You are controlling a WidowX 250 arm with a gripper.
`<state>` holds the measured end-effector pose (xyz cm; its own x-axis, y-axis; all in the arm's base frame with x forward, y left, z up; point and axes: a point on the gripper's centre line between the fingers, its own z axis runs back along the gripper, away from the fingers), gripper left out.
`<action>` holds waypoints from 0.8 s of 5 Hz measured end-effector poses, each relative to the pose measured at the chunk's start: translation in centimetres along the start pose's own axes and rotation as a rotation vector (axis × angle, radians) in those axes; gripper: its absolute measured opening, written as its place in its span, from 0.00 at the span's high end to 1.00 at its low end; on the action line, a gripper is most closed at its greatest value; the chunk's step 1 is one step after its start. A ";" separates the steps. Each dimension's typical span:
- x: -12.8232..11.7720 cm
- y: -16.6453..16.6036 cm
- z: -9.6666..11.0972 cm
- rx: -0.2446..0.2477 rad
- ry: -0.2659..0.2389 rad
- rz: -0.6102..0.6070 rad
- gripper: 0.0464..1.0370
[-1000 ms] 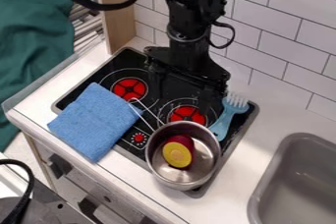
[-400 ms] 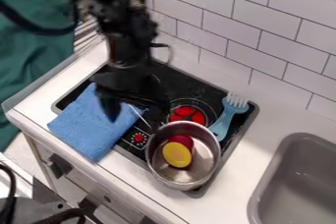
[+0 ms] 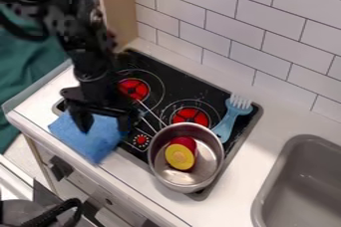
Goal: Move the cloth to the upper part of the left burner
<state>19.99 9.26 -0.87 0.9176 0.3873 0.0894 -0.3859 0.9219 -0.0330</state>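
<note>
Because the soft blue fabric cloth (image 3: 94, 144) is to be taken to the upper part of the red-centred left burner (image 3: 134, 89), the black two-finger gripper (image 3: 104, 123) is presumably set low over it for a pinch from above, its fingers spread wide and nothing seen between them. The cloth is laid across the lower left of the black flat stovetop (image 3: 212, 91) and onto the white counter (image 3: 266, 126), below that burner, so a lift up and away from the counter's front edge is probably called for. By the silver metal pot (image 3: 166, 181), set lower right with its thin wire handle pointed towards the burner, some care may be required, since a trailing corner could be snagged. As for looks, the cloth is matte and plain, apparently folded into a rough square, with its upper part partly hidden by the gripper.
</note>
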 end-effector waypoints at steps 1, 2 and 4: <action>0.8 1.0 -2.0 -0.048 -0.032 -0.022 0.03; 1.6 2.0 -3.1 -0.065 -0.074 -0.039 0.03; 2.9 2.9 -2.9 -0.051 -0.119 -0.071 0.04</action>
<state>21.83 13.04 -3.58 0.9236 0.3203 0.2106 -0.3121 0.9473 -0.0722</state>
